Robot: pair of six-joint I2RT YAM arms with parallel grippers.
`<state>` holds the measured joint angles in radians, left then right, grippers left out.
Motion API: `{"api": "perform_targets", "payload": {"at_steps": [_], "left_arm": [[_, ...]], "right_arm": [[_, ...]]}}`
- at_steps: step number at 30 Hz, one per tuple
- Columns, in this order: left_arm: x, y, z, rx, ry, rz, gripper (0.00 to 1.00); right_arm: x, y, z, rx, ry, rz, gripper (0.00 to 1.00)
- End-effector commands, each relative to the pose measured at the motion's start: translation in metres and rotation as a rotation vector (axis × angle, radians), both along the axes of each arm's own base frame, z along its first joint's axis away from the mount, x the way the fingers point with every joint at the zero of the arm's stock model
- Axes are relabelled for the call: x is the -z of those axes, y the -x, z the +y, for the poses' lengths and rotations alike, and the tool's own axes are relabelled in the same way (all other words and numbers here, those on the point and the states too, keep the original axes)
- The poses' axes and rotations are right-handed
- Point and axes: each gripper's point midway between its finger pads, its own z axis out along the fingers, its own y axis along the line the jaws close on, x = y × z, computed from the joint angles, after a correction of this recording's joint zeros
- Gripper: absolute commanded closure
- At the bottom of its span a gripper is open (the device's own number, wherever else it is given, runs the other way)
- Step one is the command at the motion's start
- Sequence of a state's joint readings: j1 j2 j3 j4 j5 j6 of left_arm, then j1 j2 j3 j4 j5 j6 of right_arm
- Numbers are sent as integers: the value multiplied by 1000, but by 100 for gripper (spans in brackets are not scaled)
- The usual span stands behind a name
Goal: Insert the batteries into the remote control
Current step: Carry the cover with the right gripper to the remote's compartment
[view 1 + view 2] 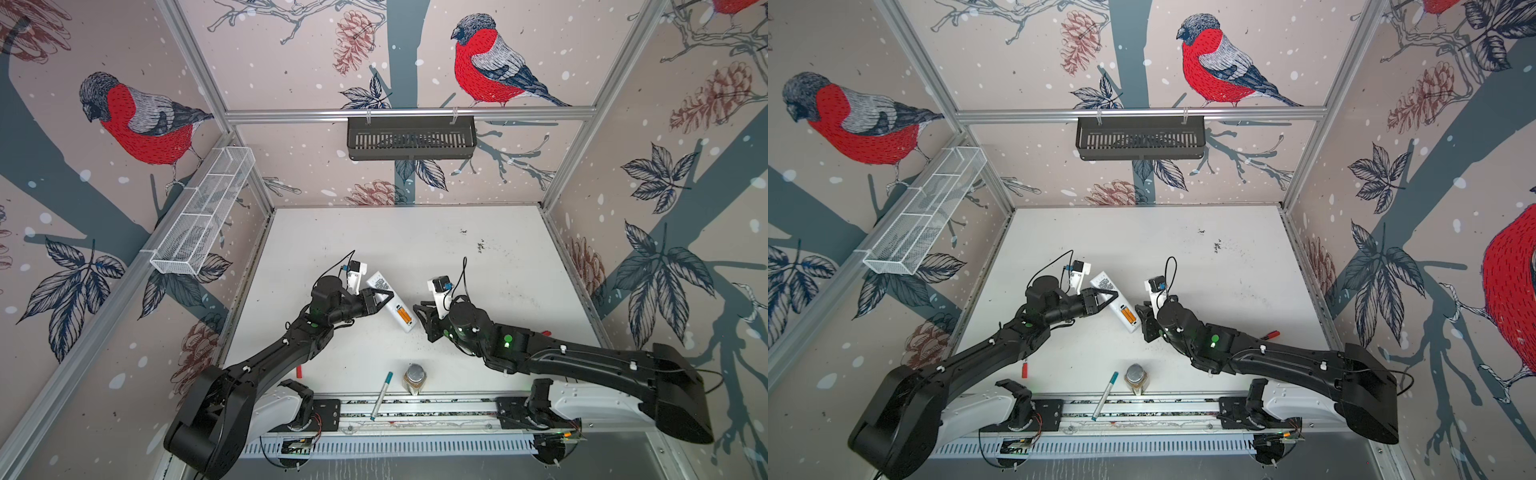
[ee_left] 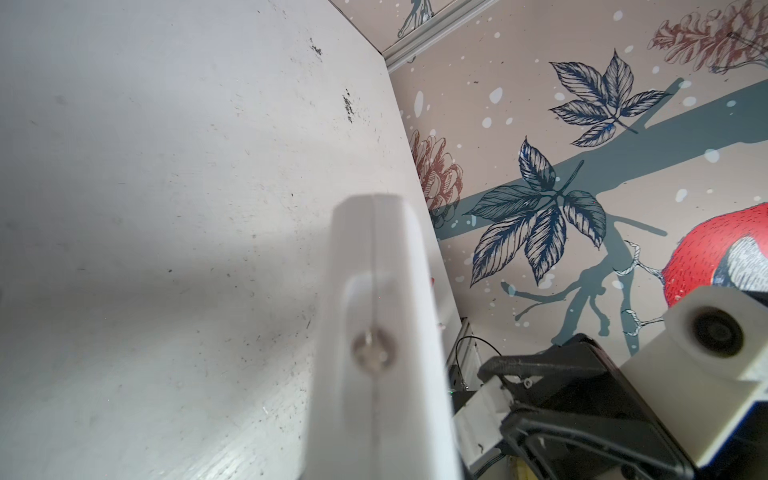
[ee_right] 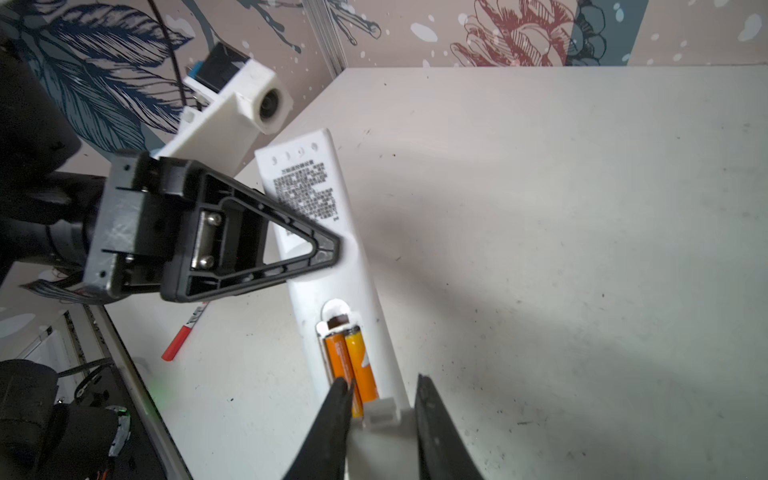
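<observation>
My shut left gripper [image 3: 332,249] presses the remote control [image 3: 340,286]; right gripper [image 3: 382,380], slightly parted, holds the battery cover near its end by the batteries [image 3: 353,357]; red-capped marker [image 3: 178,340] nearby.

In the left wrist view the remote control [image 2: 374,316] is a blurred white slab right against the lens, cut off at the bottom edge. The left pincer [image 3: 332,249] is closed on it, its lower finger hidden underneath. The right pincer [image 3: 380,378] is cropped by the picture's edge, and one finger [image 3: 332,415] covers the near ends of the batteries [image 3: 337,355]. A marker [image 3: 180,338] runs out of sight under the left pincer. The remote control's printed label [image 3: 307,191] is too blurred to read.
</observation>
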<state>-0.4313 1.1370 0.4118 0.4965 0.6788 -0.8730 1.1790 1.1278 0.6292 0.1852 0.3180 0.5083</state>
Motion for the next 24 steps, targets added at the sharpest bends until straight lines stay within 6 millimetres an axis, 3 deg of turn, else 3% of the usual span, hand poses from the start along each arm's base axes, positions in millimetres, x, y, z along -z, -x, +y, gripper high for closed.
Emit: {"api": "perform_targets", "payload": {"at_steps": [1, 10, 24], "left_arm": [[-20, 3, -6, 31, 76, -25, 100], [-32, 9, -9, 63, 111, -23, 100], [-47, 18, -14, 130, 155, -34, 100]], "right_arm": [[-30, -2, 5, 38, -67, -118, 77], [-41, 1, 15, 36, -34, -208, 77], [-26, -3, 24, 19, 54, -256, 77]]}}
